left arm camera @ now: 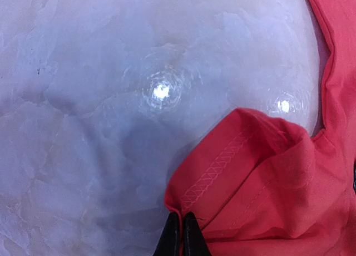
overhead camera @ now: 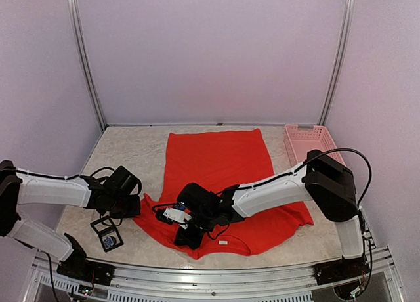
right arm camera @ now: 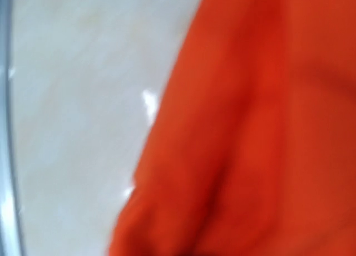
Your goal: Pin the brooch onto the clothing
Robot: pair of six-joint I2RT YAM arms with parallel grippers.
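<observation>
The red T-shirt [overhead camera: 220,177] lies spread on the table, with its neckline and white label [overhead camera: 223,242] at the near edge. My left gripper [overhead camera: 136,207] sits at the shirt's left sleeve. In the left wrist view it [left arm camera: 181,235] is shut on the stitched sleeve hem [left arm camera: 214,170], with a sliver of red cloth between the fingertips. My right gripper [overhead camera: 177,220] is low over the near left part of the shirt, with a small white and blue part on its wrist. The right wrist view is blurred, showing red cloth [right arm camera: 250,133] and pale table top but no fingers. I cannot identify the brooch for sure.
A small black open box [overhead camera: 108,237] with something bluish inside lies on the table near the left arm. A pink basket [overhead camera: 305,143] stands at the back right. A metal rail [right arm camera: 5,156] runs along the table's edge in the right wrist view.
</observation>
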